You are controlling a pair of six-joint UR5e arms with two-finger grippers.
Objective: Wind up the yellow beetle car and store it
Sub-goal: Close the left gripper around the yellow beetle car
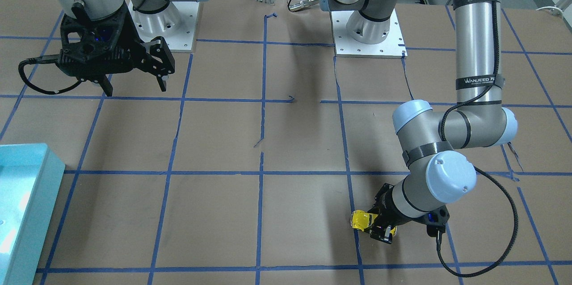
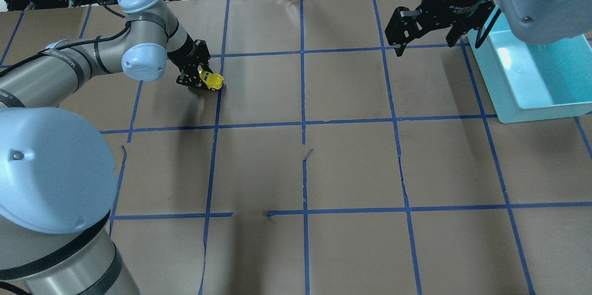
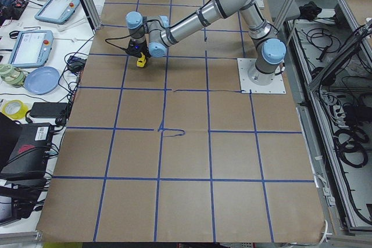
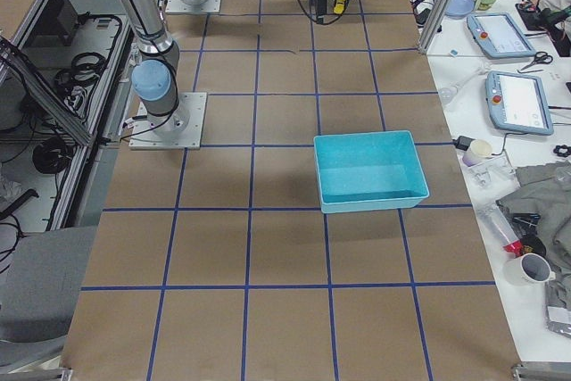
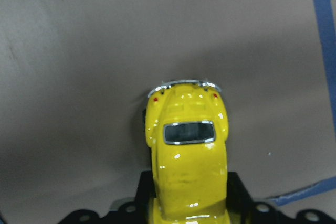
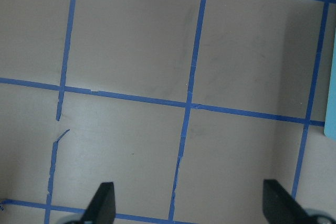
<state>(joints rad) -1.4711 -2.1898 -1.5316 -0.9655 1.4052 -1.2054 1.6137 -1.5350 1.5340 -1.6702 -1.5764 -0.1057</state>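
Observation:
The yellow beetle car (image 2: 212,80) is a small glossy toy with dark windows, low on the brown paper table just left of the middle. My left gripper (image 2: 199,80) is shut on its front half. In the left wrist view the car (image 5: 188,166) points toward the gripper, with its rear window and bumper showing. From the front, the car (image 1: 361,220) sticks out of the left gripper (image 1: 380,227). My right gripper (image 2: 423,45) is open and empty, held above the table beside the teal bin (image 2: 522,101). Its spread fingertips frame the bottom of the right wrist view (image 6: 191,205).
The teal bin (image 1: 27,195) stands on the robot's right side and looks empty inside (image 4: 370,202). Blue tape lines grid the brown paper. Tablets, cables, cups and bowls lie on the side benches beyond the table's far edge.

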